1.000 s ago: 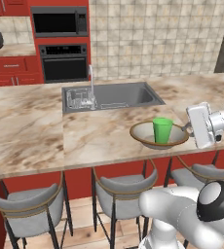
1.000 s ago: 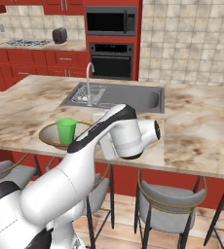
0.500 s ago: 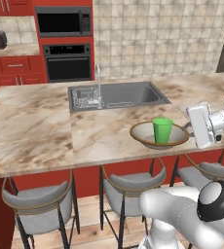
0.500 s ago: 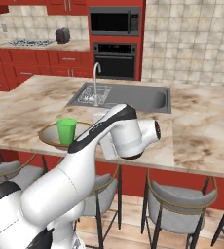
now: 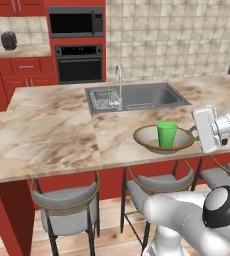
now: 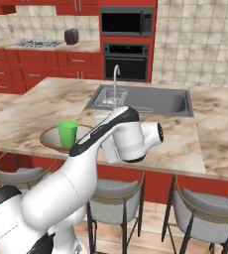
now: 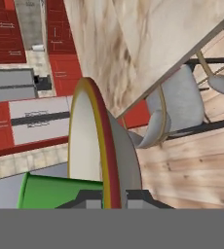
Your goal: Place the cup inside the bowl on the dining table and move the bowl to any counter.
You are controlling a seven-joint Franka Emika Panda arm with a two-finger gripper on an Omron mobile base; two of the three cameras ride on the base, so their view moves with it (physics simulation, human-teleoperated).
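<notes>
The green cup (image 5: 167, 134) stands inside the wide beige bowl (image 5: 149, 137), over the front edge of the dining table (image 5: 52, 135). My gripper (image 5: 191, 132) reaches in from the right and is shut on the bowl's near rim. In the right base view the cup (image 6: 67, 133) and bowl (image 6: 50, 139) show left of my arm, which hides the fingers. In the hand view the gold-brown bowl rim (image 7: 92, 141) runs upright between the fingertips (image 7: 84, 199) of the gripper (image 7: 111, 199), with the cup (image 7: 60, 192) lying to its left.
The steel sink (image 5: 137, 96) with its faucet (image 5: 118, 82) is set in the island behind the bowl. Grey stools (image 5: 67, 210) stand under the front edge. A counter (image 5: 17, 51) over red drawers runs at the back left, beside the oven (image 5: 79, 62).
The whole picture has shifted right in both base views, so the base has driven left along the island. Bowl, cup and gripper hold the same place in the pictures, travelling with the robot.
</notes>
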